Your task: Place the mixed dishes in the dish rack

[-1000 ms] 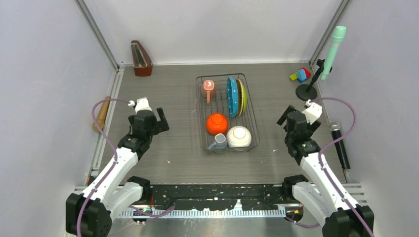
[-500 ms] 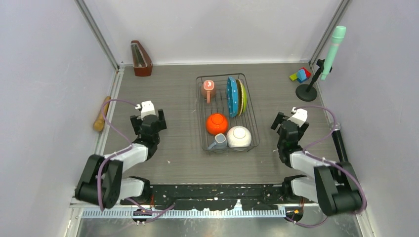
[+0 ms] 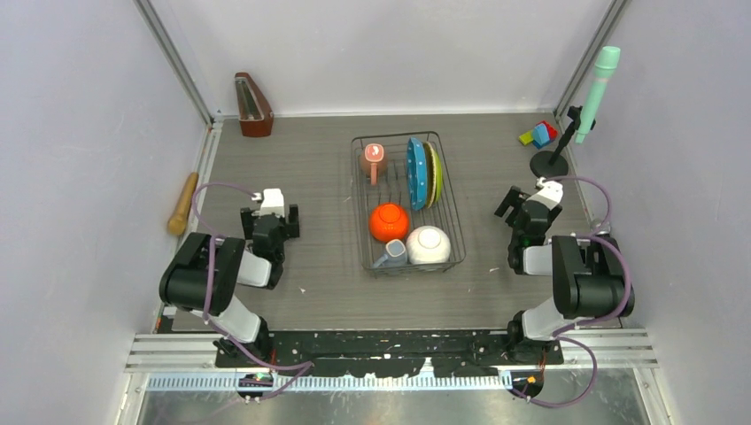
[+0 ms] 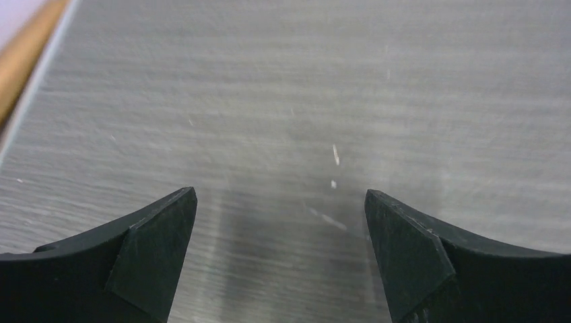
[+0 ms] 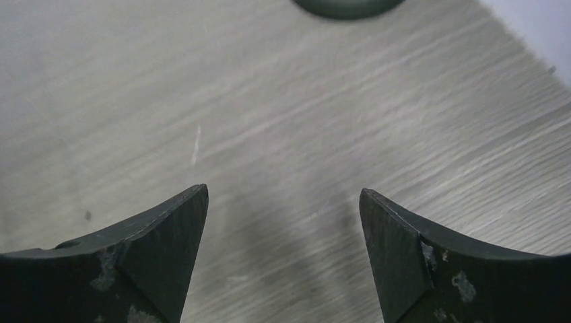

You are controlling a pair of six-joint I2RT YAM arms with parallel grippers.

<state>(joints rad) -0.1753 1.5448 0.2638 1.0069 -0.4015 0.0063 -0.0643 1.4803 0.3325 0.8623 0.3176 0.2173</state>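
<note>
All seven dishes are sitting inside the rack (image 3: 361, 221), which is standing mid-table between the two arms. At its far end the pink mug (image 3: 375, 159) is lying on the left. The blue plate, brownish-yellow plate and green plate (image 3: 433, 175) are standing on edge side by side on the right. Nearer to me, the orange bowl (image 3: 389, 221) and the white bowl (image 3: 428, 245) are resting close together, and both look turned mouth-down. The grey mug (image 3: 390, 254) is lying on its side in the near left corner, right against the white bowl — whether they are touching, I cannot tell.

Both arms are sitting folded low at the near side. The left gripper (image 3: 269, 220) is pointing forward, low over the bare table (image 3: 310, 168), well left of the rack. Its jaws are spread wide with nothing between them. Its wrist view is showing only grey wood grain and a sliver of the rolling pin (image 3: 183, 204) at the top left.

The right gripper (image 3: 522, 208) is sitting on the rack's right side, likewise spread and gripping nothing. The round stand base (image 5: 347, 5) is peeking in at the top of its wrist view.

The blocks (image 3: 538, 135) are lying in the far right corner.
</note>
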